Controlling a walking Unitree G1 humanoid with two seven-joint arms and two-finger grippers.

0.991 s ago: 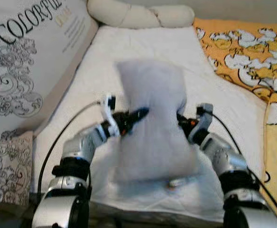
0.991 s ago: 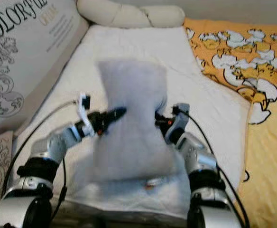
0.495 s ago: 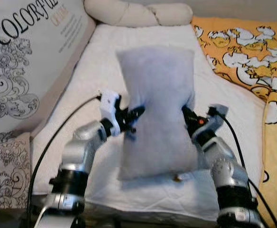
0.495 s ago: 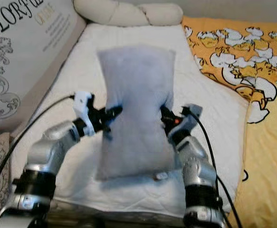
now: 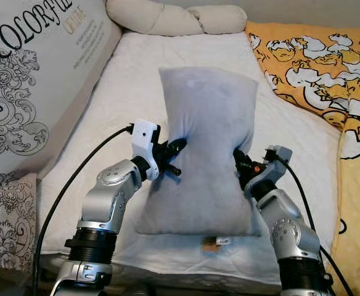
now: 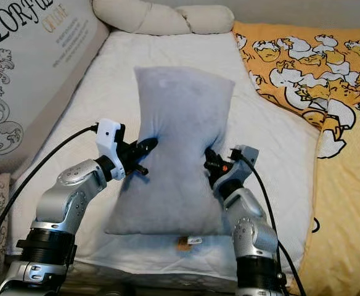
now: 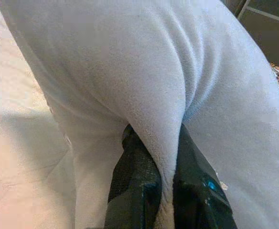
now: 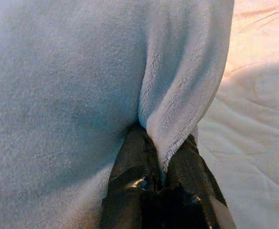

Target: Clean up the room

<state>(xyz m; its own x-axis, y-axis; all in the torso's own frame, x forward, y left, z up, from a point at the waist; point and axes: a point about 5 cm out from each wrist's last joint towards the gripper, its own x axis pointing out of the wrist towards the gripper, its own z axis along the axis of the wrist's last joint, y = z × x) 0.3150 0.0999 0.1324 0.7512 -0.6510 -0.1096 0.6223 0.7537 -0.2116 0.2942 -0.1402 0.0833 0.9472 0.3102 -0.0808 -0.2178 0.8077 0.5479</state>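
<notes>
as i look down through my left eye, the grey pillow [image 5: 206, 154] hangs lengthwise above the white bed [image 5: 124, 92], my left gripper [image 5: 175, 150] and right gripper [image 5: 238, 161] pinching its two long edges. my left wrist view shows those jaws clamped on a plush fold; my right wrist view shows the same.

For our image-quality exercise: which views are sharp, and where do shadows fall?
Left eye view: sharp, evenly lit, grey pillow crisp. Left wrist view: left gripper in shade beneath the pinched fold. Right wrist view: right gripper dark, white sheet brightly lit.
</notes>
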